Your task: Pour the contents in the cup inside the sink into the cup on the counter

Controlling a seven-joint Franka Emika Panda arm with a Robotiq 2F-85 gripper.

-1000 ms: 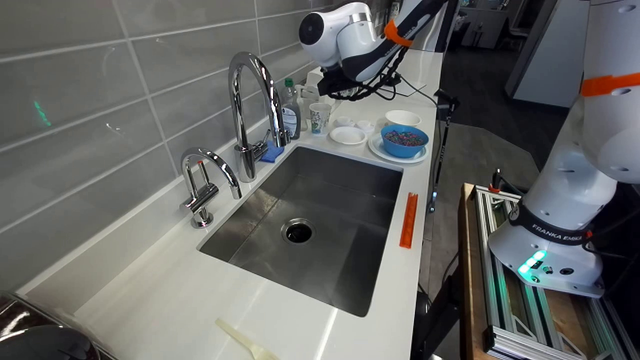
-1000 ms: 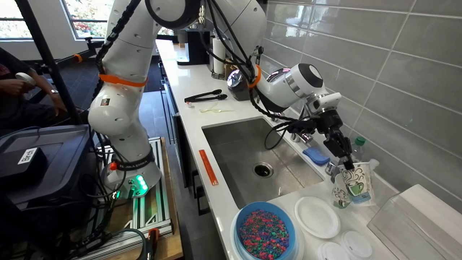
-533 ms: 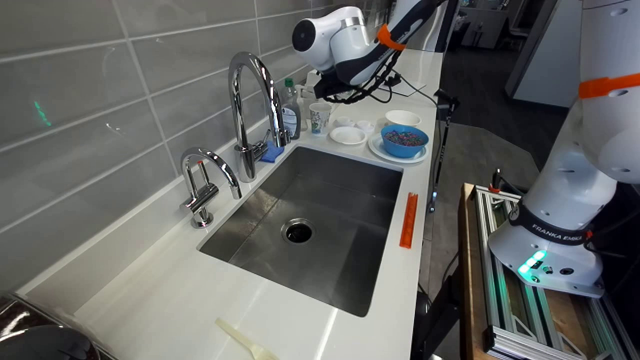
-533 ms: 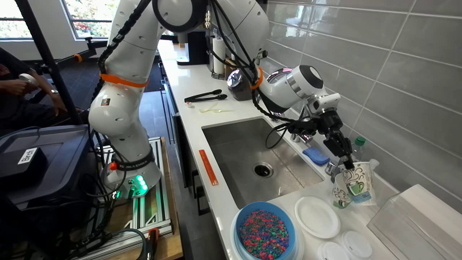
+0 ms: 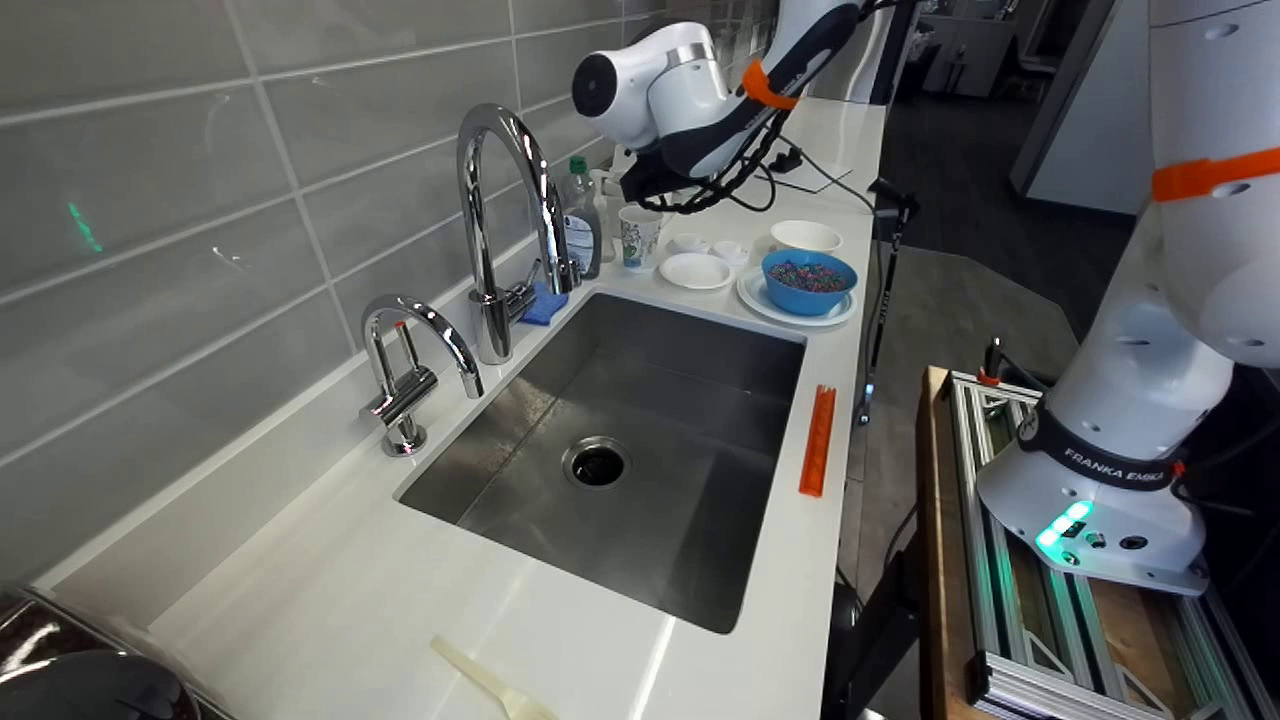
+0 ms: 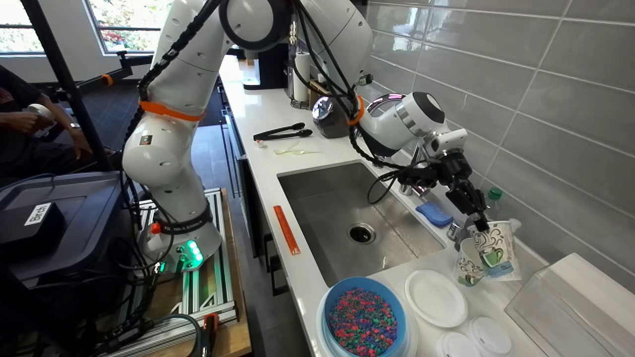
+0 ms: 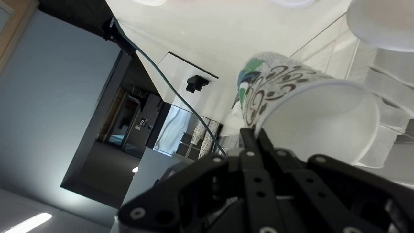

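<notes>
My gripper (image 6: 480,226) is shut on the rim of a patterned white paper cup (image 6: 497,248), which tilts a little. In the wrist view the rim of this cup (image 7: 284,87) sits between the fingertips (image 7: 257,132); its visible inside looks plain white. In an exterior view a similar patterned cup (image 6: 469,265) stands on the white counter (image 5: 330,590), beside and partly overlapped by the held one. This standing cup also shows in an exterior view (image 5: 640,240), where the held cup is hidden. The steel sink (image 5: 680,510) shows only its drain; no cup is inside it.
A soap bottle (image 5: 578,225), blue sponge (image 6: 434,213) and tall chrome tap (image 5: 490,250) stand near the tiled wall. A white plate (image 6: 436,300), blue bowl of coloured bits (image 5: 810,298) and clear box (image 6: 580,302) are close to the cups. An orange bar (image 5: 818,440) lies beside the sink.
The arm has shifted slightly, and the gripper with the held cup has moved a little to the right and tilted slightly. The standing cup and other things have not moved.
</notes>
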